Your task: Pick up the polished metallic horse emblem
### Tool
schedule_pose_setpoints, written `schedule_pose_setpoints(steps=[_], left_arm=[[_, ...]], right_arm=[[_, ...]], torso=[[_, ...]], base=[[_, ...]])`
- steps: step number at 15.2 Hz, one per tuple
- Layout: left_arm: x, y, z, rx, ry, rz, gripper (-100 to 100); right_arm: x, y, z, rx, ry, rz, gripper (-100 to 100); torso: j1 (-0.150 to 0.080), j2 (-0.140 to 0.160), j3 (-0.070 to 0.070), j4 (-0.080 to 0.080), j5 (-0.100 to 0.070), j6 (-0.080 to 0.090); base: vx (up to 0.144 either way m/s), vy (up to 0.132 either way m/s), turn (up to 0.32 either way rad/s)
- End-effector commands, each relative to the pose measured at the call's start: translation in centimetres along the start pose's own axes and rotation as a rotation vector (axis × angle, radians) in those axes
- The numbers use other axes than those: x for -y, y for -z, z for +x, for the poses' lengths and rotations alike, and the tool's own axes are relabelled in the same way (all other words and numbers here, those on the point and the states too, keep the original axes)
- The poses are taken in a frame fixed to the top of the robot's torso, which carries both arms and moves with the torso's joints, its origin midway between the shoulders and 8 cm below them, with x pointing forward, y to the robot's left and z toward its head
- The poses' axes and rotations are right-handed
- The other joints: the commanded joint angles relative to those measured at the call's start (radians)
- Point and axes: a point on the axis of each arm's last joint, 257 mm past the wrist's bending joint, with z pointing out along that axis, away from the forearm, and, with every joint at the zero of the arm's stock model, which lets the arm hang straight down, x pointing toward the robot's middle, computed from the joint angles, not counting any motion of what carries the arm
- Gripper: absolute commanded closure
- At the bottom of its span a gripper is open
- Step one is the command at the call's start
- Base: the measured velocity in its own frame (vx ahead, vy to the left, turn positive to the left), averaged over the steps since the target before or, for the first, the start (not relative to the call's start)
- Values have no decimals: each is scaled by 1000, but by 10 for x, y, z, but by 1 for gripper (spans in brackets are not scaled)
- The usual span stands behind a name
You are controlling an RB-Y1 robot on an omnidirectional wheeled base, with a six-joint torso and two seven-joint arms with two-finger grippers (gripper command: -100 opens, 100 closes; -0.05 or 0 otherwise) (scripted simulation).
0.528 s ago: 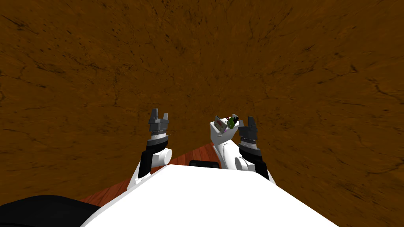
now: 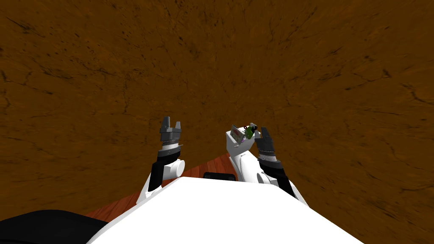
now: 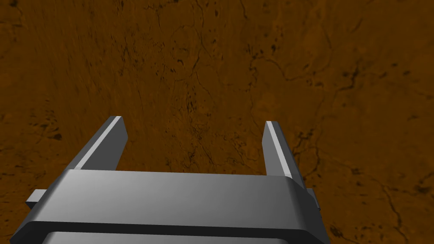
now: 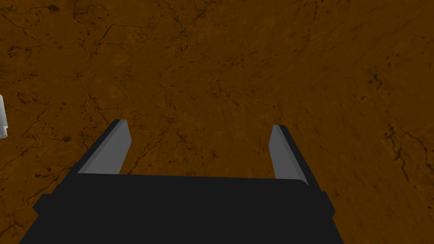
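Observation:
A white stand-like thing (image 2: 235, 146) rises just right of centre in the head view. On its top sit small objects: a grey plate (image 2: 236, 132), something green (image 2: 249, 134) and a red bit. I cannot make out a horse emblem among them. My right gripper (image 2: 263, 132) is open, close beside the right of those objects and leaning toward them. Its wrist view shows the open fingers (image 4: 113, 146) before a flat brown marbled surface (image 4: 220, 63), with a white edge (image 4: 2, 116) off to one side. My left gripper (image 2: 170, 124) is open and empty, apart to the left.
The brown marbled surface (image 2: 212, 55) spreads across the head view and lies behind the left gripper (image 3: 193, 127) in its wrist view. A strip of reddish wooden floor (image 2: 199, 169) shows near my chest. A black area (image 2: 46, 224) lies at the lower left.
My right gripper has shifted a little left and tilted toward the small objects on the white stand. The left arm has not moved.

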Motion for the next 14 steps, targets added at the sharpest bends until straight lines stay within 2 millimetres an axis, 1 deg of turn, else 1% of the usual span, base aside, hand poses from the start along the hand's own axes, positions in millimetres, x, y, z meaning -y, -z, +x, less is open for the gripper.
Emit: schedule_pose_setpoints(steps=[1, 2, 3, 4, 5, 6, 7, 8, 9, 11, 12, 13, 14], left_arm=[[0, 0, 0, 0, 0, 0, 0], [0, 0, 0, 0, 0, 0, 0], [0, 0, 0, 0, 0, 0, 0], [0, 0, 0, 0, 0, 0, 0], [0, 0, 0, 0, 0, 0, 0], [0, 0, 0, 0, 0, 0, 0], [0, 0, 0, 0, 0, 0, 0], [0, 0, 0, 0, 0, 0, 0], [0, 0, 0, 0, 0, 0, 0], [0, 0, 0, 0, 0, 0, 0], [0, 0, 0, 0, 0, 0, 0], [0, 0, 0, 0, 0, 0, 0], [0, 0, 0, 0, 0, 0, 0]], right_arm=[[6, 5, 6, -53, 33, 14, -100], [6, 5, 7, -64, 37, 12, -100], [12, 9, 10, -96, 60, 24, -100], [12, 9, 11, -110, 66, 23, -100], [18, 14, 14, -142, 90, 36, -100], [18, 14, 15, -158, 96, 34, -100], [24, 19, 17, -188, 120, 48, -100], [24, 20, 19, -207, 128, 46, -100], [30, 26, 20, -237, 152, 60, -100], [31, 26, 22, -257, 161, 57, -100], [37, 33, 24, -300, 191, 70, -100], [37, 33, 25, -309, 194, 69, -100], [44, 40, 26, -345, 222, 83, -100]], torso=[[0, 0, 0, 0, 0, 0], [0, 0, 0, 0, 0, 0], [0, 0, 0, 0, 0, 0], [0, 0, 0, 0, 0, 0], [0, 0, 0, 0, 0, 0], [0, -1, 0, 0, 0, 0], [0, -1, 0, 0, 0, 0], [0, -1, 0, 0, 0, 0], [0, -1, 0, 0, 0, 0], [0, -1, 0, 0, 0, 0], [0, 0, 0, 0, 0, 0], [0, -1, 0, 0, 0, 0], [0, -1, 0, 0, 0, 0]], base=[[11, 7, 27], [13, 6, 27], [17, 8, 30], [17, 7, 25], [18, 7, 34], [17, 7, 31], [19, 9, 45], [17, 8, 30], [18, 10, 32], [16, 8, 21], [16, 8, 36], [17, 8, 36], [22, 10, 49]])
